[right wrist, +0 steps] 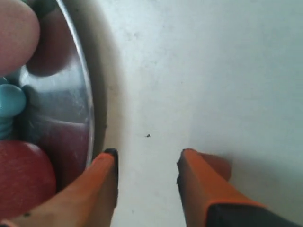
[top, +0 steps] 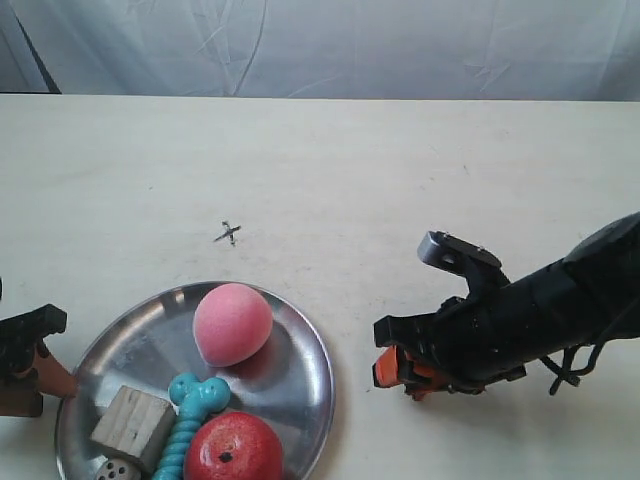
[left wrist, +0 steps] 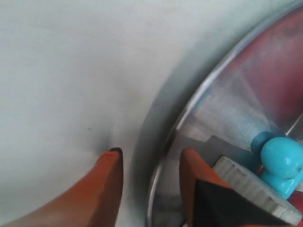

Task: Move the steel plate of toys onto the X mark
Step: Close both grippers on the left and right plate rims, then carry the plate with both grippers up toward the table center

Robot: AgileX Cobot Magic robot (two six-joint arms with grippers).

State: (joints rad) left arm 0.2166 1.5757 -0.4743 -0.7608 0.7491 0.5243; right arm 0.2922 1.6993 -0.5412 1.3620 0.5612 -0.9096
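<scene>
The steel plate [top: 140,335] lies at the table's near left and holds the pink ball [top: 232,323], the red apple-like ball [top: 233,448], the turquoise bone [top: 190,415], the wooden cube [top: 133,427] and the die [top: 118,470]. The X mark [top: 229,234] is on bare table just beyond the plate. My left gripper [left wrist: 151,158] is open and straddles the plate's rim [left wrist: 189,109], one finger outside on the table, the other inside beside the cube [left wrist: 251,187]. My right gripper [right wrist: 147,153] is open over bare table, just off the plate's [right wrist: 71,109] other edge.
The pale table [top: 400,170] runs back to a white cloth backdrop [top: 320,45]. The right arm's black body [top: 520,320] lies low over the table to the right of the plate.
</scene>
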